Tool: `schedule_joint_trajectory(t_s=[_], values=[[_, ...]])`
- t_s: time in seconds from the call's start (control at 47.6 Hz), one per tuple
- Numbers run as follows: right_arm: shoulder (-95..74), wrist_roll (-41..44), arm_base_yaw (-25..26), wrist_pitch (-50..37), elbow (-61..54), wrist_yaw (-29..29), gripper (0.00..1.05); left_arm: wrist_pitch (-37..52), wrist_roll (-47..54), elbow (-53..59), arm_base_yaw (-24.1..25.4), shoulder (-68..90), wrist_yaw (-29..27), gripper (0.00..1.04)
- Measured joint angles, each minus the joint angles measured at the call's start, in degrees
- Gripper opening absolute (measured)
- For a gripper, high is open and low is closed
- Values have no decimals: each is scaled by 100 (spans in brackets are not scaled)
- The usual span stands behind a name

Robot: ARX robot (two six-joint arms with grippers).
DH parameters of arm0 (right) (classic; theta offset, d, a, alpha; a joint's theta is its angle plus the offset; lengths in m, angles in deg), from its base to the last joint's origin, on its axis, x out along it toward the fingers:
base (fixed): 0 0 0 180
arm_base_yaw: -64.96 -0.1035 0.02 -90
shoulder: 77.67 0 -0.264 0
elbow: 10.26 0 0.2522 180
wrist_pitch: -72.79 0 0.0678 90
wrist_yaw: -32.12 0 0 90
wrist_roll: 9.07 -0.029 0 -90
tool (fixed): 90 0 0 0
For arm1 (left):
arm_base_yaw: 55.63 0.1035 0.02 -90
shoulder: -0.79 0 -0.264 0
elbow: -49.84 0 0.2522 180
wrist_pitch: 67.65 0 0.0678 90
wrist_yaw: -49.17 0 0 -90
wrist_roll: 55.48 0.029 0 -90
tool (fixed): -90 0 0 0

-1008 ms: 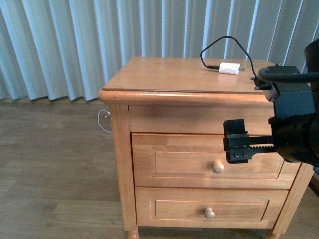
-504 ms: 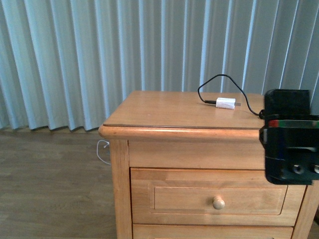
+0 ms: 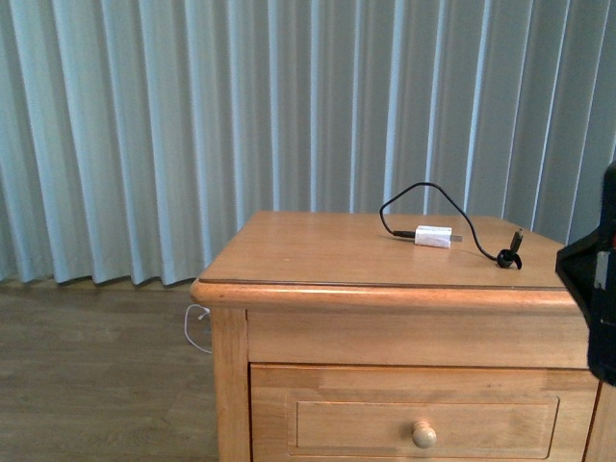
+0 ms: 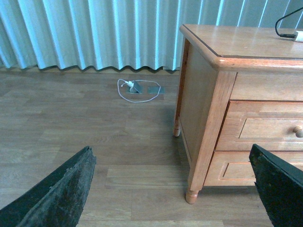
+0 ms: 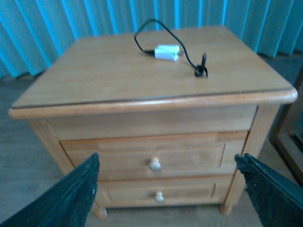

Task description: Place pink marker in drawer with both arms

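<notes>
The pink marker shows in no view. The light-wood nightstand [image 3: 385, 252] has two drawers, both shut. The top drawer [image 5: 142, 156] has a round knob [image 5: 154, 163], also in the front view [image 3: 423, 435]. My right gripper [image 5: 168, 201] is open and empty, held back from the drawer fronts, its fingers [image 5: 66, 198] wide apart. A black part of the right arm [image 3: 595, 289] shows at the front view's right edge. My left gripper [image 4: 170, 198] is open and empty above the floor, off the nightstand's left side.
A white charger plug [image 3: 433, 236] with a black cable [image 3: 423, 188] lies on the nightstand top, also in the right wrist view [image 5: 166, 52]. A lower drawer [image 5: 161, 195] sits under the top one. A white cord [image 4: 137, 90] lies on the wood floor by pale curtains [image 3: 192, 125].
The front view has risen, so the nightstand sits lower in the picture. My right gripper, earlier in front of the top drawer by the knob, has moved off to the right edge.
</notes>
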Motion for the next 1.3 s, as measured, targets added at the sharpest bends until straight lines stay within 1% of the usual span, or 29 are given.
schedule_joint_trajectory(t_s=[0.042,0.084,0.105,0.357,0.42,0.441,0.798,0.84,0.882,0.903,1.029,1.092,1.302], values=[[221,402,195,-820,-481,256,78,0,0,0,0,0,-2,99],[466,643,400,-1091,-785,424,69,0,0,0,0,0,-2,99],[614,726,529,-1123,-927,531,64,0,-2,0,0,0,0,99],[1576,949,1484,-1005,-1764,1475,21,0,0,0,0,0,0,99],[1882,968,1788,-916,-1976,1742,5,0,0,0,0,0,0,99],[1945,968,1849,-894,-2015,1803,2,0,0,0,0,0,-2,99],[3027,986,2739,-356,-2538,2660,1,0,0,0,0,0,0,99],[3178,986,3040,-243,-2583,3121,1,0,0,0,0,0,-2,99],[3311,988,3322,-157,-2629,3296,1,0,0,0,0,0,0,99],[3348,986,3368,-133,-2638,3294,1,0,-2,0,0,0,-2,99],[3630,986,3432,55,-2721,3324,1,0,0,0,0,0,0,99],[3727,986,3436,-28,-2859,3324,1,0,0,0,0,0,0,99],[4164,986,3440,356,-2894,3335,1,-4,0,0,0,0,0,99]])
